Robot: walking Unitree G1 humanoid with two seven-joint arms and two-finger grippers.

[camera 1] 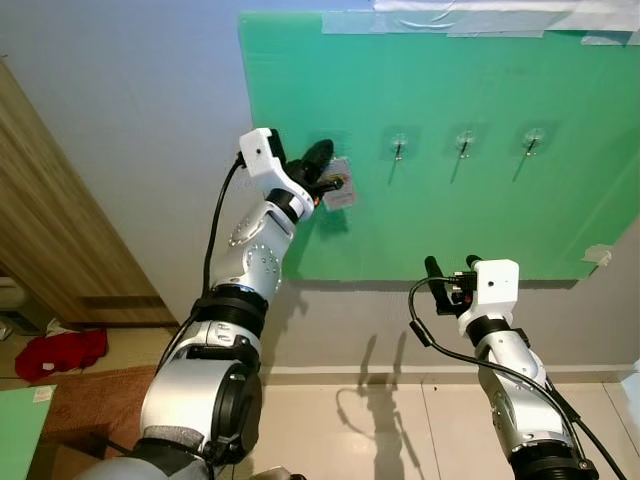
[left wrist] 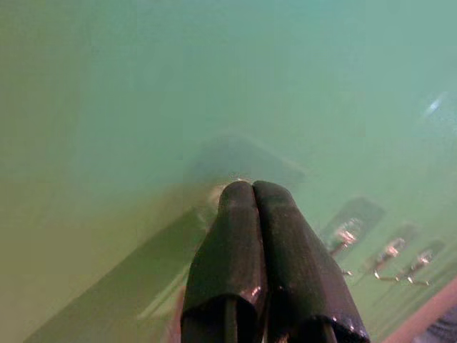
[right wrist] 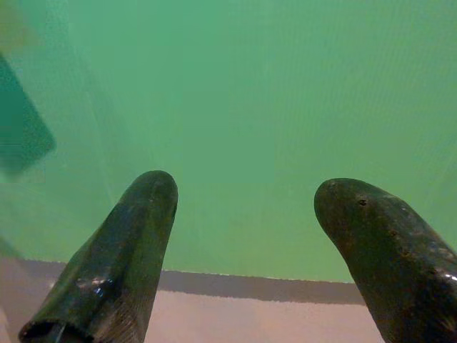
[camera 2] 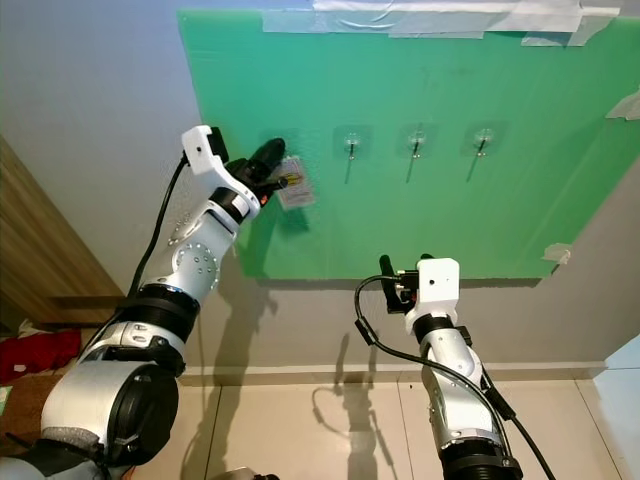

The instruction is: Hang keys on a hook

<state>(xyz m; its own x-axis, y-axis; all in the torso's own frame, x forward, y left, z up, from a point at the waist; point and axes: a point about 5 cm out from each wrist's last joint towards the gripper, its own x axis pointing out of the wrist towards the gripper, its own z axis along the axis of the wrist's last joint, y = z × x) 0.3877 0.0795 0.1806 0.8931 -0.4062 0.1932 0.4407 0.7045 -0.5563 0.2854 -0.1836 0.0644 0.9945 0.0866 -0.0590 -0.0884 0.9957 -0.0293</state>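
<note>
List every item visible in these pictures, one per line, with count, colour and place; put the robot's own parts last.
green board: one, green, taped to the grey wall along its top edge.
hooks: three bare, clear with metal prongs, in a row on the board to the right of the left gripper.
key tag: one, pale with a pinkish tint, against the board at the left gripper's tips.
wooden panel: one, brown, far left.
red cloth: one, red, on the floor lower left.
left gripper: one, black fingers shut, raised to the board at the key tag.
right gripper: one, black fingers open, held lower, just below the board's bottom edge.
</note>
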